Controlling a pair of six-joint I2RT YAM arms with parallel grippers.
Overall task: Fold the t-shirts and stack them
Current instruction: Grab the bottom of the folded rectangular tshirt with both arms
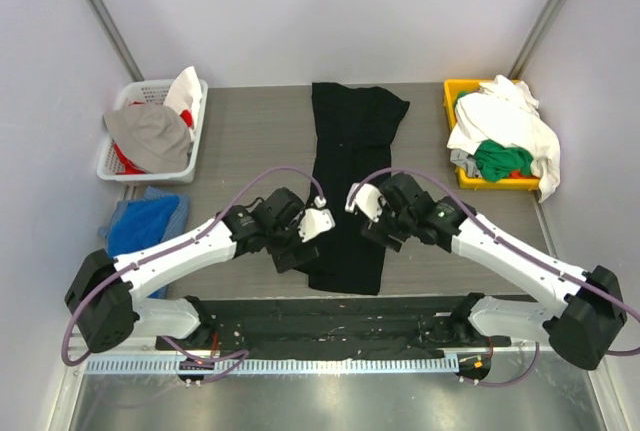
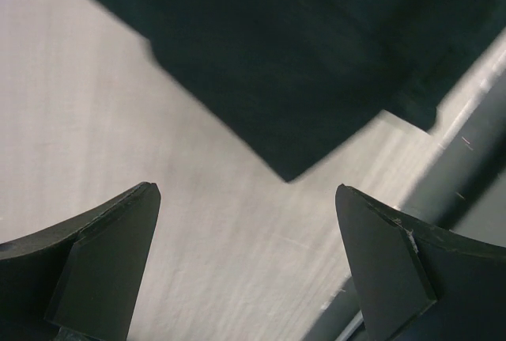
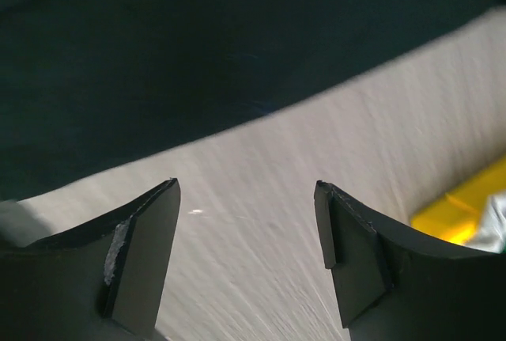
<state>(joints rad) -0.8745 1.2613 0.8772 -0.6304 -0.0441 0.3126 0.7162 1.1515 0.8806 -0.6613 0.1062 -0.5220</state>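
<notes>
A large black t-shirt [image 1: 350, 181] lies on the table as a long strip folded lengthwise, running from the back down to the near middle. My left gripper [image 1: 297, 251] hovers at its near left edge, open and empty. In the left wrist view the shirt's corner [image 2: 300, 80] lies just ahead of the left gripper [image 2: 245, 189], with bare table between the fingers. My right gripper [image 1: 380, 231] is at the strip's right edge, open and empty. In the right wrist view the shirt's edge [image 3: 198, 56] lies beyond the right gripper [image 3: 246, 184]. White t-shirts [image 1: 505, 121] and a green one [image 1: 503, 161] are heaped at the right.
A yellow bin [image 1: 455, 91] at the back right holds the white and green heap; its corner [image 3: 466, 206] shows in the right wrist view. A white basket [image 1: 200, 116] at the back left holds grey, white and red clothes. A blue cloth [image 1: 145, 223] lies at the left edge.
</notes>
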